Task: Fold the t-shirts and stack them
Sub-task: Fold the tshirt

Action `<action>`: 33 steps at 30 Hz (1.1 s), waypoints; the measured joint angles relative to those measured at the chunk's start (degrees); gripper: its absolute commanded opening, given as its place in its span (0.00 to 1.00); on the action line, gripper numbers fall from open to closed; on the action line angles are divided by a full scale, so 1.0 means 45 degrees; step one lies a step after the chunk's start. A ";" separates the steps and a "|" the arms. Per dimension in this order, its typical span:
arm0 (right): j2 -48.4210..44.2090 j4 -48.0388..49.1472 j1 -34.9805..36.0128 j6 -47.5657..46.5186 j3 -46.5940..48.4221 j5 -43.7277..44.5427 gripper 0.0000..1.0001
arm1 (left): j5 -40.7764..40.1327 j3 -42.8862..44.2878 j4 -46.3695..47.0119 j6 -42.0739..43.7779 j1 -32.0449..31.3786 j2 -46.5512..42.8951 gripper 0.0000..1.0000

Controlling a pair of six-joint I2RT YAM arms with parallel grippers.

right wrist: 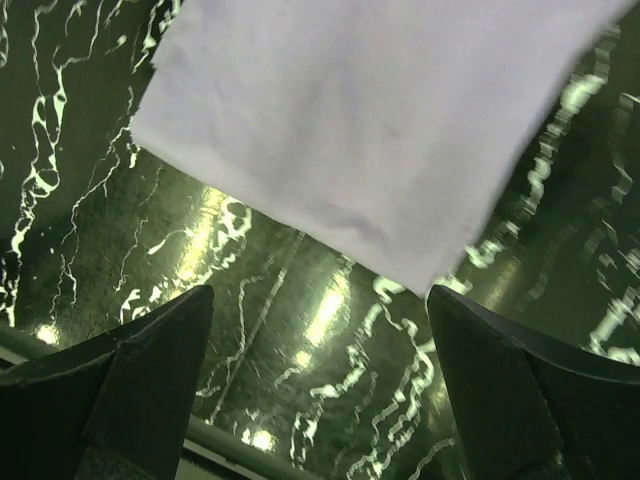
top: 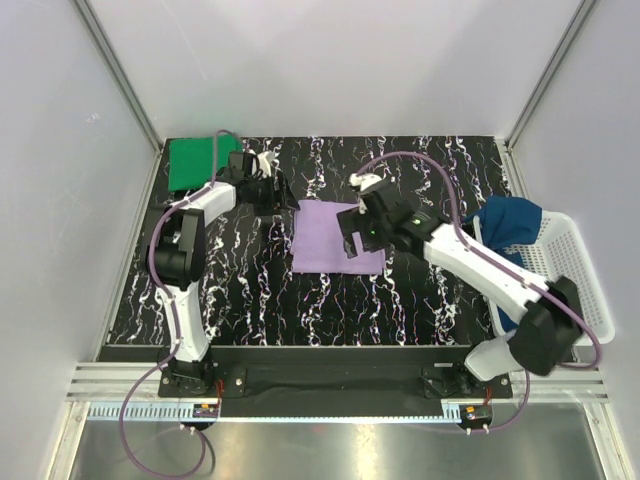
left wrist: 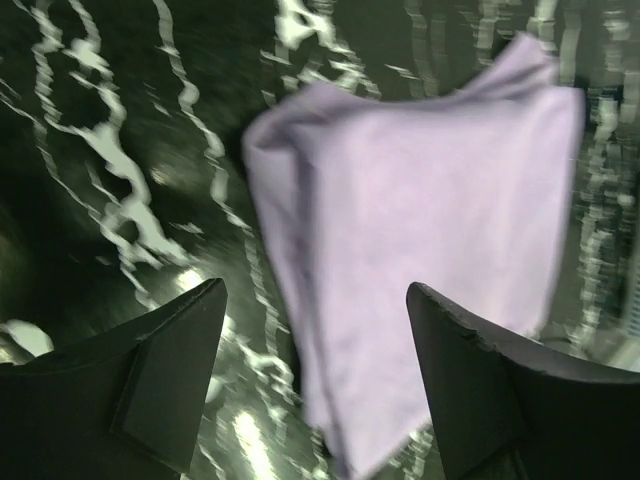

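Note:
A folded lavender t-shirt (top: 325,238) lies flat in the middle of the black marbled table. It also shows in the left wrist view (left wrist: 420,210) and the right wrist view (right wrist: 370,110). A folded green t-shirt (top: 198,162) lies at the back left corner. A dark blue t-shirt (top: 510,222) hangs crumpled over the rim of the basket at the right. My left gripper (top: 272,192) (left wrist: 315,290) is open and empty, just left of the lavender shirt's back corner. My right gripper (top: 352,236) (right wrist: 320,292) is open and empty, above the lavender shirt's right edge.
A white plastic mesh basket (top: 572,268) stands at the table's right edge. White walls close in the back and sides. A metal rail runs along the near edge by the arm bases.

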 measured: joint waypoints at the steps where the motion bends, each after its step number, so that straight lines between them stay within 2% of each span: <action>1: -0.0602 -0.0058 -0.0238 0.0087 -0.0287 -0.0029 0.95 | -0.0146 0.0321 -0.0175 0.0223 0.0005 0.0408 0.79; 5: -0.2278 -0.0039 -0.0554 0.0345 -0.1185 -0.0267 0.95 | -0.0471 0.1326 -0.0869 0.1044 0.0029 0.1569 0.80; 8: -0.2686 0.0005 -0.0554 0.0500 -0.1724 -0.0515 0.95 | -0.0355 0.1491 -0.0908 0.1428 0.0083 0.1783 0.80; 14: -0.2176 0.0058 -0.0559 0.0393 -0.2021 -0.0928 0.95 | -0.0301 0.1525 -0.1044 0.1739 0.0078 0.1787 0.79; 18: -0.1413 0.0432 -0.0515 -0.0185 -0.2011 -0.1073 0.97 | -0.0345 0.1341 -0.1132 0.1025 0.0175 0.1583 0.77; 21: -0.0457 0.0607 -0.0126 -0.1049 -0.1656 -0.0855 1.00 | -0.0355 0.0452 -0.1428 -0.0126 0.0505 0.0617 0.76; 28: 0.2929 0.1263 0.2618 -0.3973 0.0491 0.0777 1.00 | -0.0505 -0.2458 -0.1695 -0.2696 0.1860 -0.3672 0.76; 33: 0.4464 0.1574 0.3580 -0.5984 0.1273 0.1695 0.99 | -0.0695 -0.4163 -0.1880 -0.3837 0.2098 -0.6091 0.76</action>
